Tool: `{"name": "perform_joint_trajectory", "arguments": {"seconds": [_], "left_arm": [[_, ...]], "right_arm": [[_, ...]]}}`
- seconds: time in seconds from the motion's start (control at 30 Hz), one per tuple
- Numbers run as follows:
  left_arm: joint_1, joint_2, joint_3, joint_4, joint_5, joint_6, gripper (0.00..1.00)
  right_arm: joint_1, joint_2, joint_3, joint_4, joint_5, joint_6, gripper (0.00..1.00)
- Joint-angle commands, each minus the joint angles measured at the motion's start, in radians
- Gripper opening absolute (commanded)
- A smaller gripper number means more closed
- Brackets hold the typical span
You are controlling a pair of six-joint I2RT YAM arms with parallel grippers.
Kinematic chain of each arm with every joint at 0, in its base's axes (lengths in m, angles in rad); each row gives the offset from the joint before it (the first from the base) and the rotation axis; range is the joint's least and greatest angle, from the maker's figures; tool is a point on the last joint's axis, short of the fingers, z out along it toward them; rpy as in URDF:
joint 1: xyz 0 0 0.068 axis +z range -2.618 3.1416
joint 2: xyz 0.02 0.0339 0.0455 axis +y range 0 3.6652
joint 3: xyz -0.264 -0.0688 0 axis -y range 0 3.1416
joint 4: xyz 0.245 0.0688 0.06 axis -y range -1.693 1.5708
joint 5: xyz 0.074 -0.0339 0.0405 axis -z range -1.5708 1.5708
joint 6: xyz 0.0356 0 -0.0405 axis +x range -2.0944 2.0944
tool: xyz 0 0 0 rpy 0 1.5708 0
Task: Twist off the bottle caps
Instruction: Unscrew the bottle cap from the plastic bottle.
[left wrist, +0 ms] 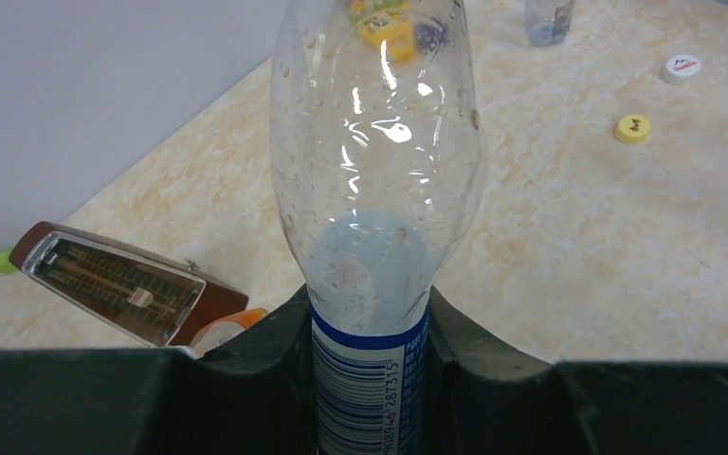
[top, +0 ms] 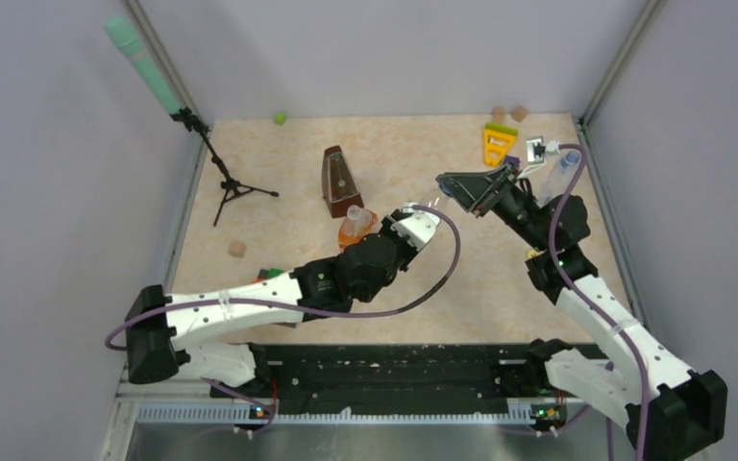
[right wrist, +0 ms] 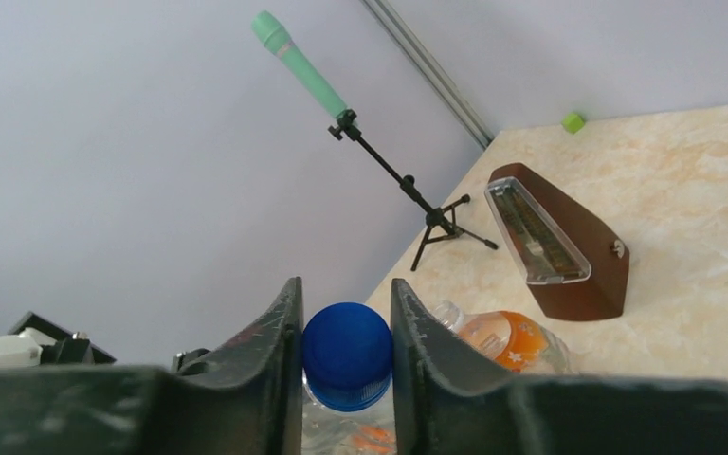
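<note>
A clear bottle with a blue label is clamped by its labelled lower part in my left gripper, which is shut on it. At its top sits the blue cap, and my right gripper is shut on that cap, both fingers pressing its sides. In the top view the two grippers meet mid-table, left and right. A yellow cap and a white cap lie loose on the table. The squat orange bottle stands with its neck uncapped. A slim clear bottle rests at the back right.
A brown metronome stands just behind the orange bottle. A microphone stand with a green mic is at the left. A yellow toy, two tan discs, a green block and a tan block are scattered about.
</note>
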Motion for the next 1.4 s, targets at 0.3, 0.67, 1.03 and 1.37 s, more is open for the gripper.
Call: {"name": "perform_joint_trajectory", "arguments": {"seconds": [0.3, 0.67, 1.03, 1.37], "left_arm": [[0.253, -0.070, 0.004, 0.017, 0.754, -0.210, 0.00], [0.601, -0.034, -0.061, 0.572, 1.768, -0.725, 0.00], [0.610, 0.066, -0.068, 0.977, 1.975, -1.097, 0.00], [0.590, 0.133, -0.065, 1.051, 2.060, -1.174, 0.00]], "right_arm": [[-0.003, -0.010, 0.004, 0.067, -0.090, -0.073, 0.00], [-0.053, -0.026, -0.005, 0.504, -0.511, 0.007, 0.00], [-0.081, 0.028, 0.065, 1.023, -0.774, 0.247, 0.00], [-0.083, 0.122, 0.131, 1.234, -0.807, 0.392, 0.00]]}}
